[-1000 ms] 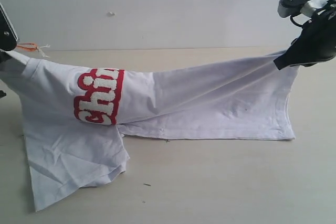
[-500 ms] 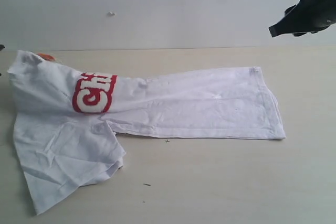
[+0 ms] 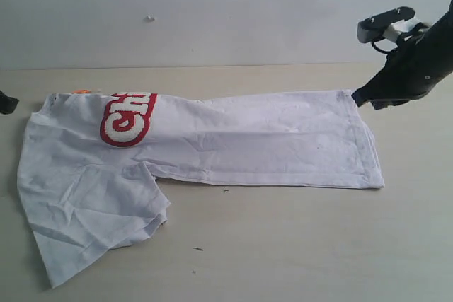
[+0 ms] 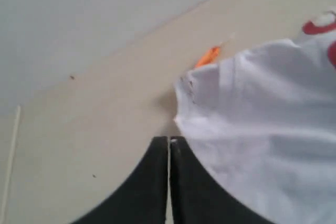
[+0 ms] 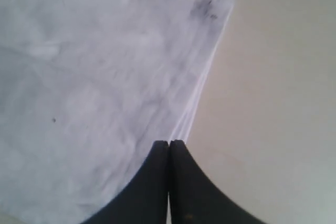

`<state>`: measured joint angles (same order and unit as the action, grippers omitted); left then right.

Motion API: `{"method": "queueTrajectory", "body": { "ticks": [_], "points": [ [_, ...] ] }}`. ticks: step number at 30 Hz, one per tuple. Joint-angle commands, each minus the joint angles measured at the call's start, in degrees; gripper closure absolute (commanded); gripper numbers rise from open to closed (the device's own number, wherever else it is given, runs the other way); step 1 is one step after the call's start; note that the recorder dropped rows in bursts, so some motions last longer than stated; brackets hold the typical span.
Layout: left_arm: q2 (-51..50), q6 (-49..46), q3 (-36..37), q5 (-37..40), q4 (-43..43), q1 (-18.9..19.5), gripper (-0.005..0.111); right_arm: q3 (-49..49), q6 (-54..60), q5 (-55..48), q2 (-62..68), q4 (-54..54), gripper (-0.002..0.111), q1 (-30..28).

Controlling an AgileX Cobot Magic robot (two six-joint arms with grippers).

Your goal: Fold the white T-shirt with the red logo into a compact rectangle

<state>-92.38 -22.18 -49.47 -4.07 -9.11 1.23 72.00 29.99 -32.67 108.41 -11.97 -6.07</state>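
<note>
Exterior view: rumpled white T-shirt [image 3: 233, 143]

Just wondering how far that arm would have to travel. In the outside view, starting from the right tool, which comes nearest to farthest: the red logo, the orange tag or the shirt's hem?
From the right tool:
1. Hem, at the right end, just by the tool.
2. Logo, well over toward the left.
3. Orange tag, farthest left, past the logo.

Right end effector [image 5: 168, 142] (jaws together) at the layered edge of the white T-shirt [image 5: 94, 77].
</note>
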Motion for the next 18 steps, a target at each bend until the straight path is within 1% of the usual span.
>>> {"method": "queueTrajectory", "body": {
  "ticks": [1, 5, 8, 10, 12, 16, 18],
  "points": [
    [-1.0, 2.5, 0.2, 9.5, -0.5, -3.3, 0.107, 0.4, 2.5, -3.7, 3.4, -3.6, 0.108, 0.0],
    [-3.1, 0.7, 0.2, 17.4, -0.5, -7.9, 0.107, 0.4, 1.7, -2.8, 5.7, -4.1, 0.108, 0.0],
    [-5.2, -1.7, 0.2, 20.4, 0.4, -11.2, 0.107, 0.4, 1.4, -1.0, 6.4, -4.6, 0.108, 0.0],
    [-7.0, -3.0, 0.2, 21.7, 1.4, -12.6, 0.107, 0.4, 1.4, -0.1, 6.5, -5.1, 0.108, 0.0],
    [-9.2, -4.4, 0.2, 22.7, 3.5, -13.3, 0.107, 0.4, 1.4, 0.3, 6.7, -5.1, 0.108, 0.0],
    [-12.9, -10.4, 0.2, 25.9, 9.1, -13.3, 0.107, 0.4, 1.4, 0.4, 7.7, -5.1, 0.108, 0.0],
    [-14.2, -12.5, 0.2, 28.6, 9.1, -13.3, 0.107, 0.4, 1.4, 0.3, 8.4, -5.0, 0.108, 0.0]
  ]
}}
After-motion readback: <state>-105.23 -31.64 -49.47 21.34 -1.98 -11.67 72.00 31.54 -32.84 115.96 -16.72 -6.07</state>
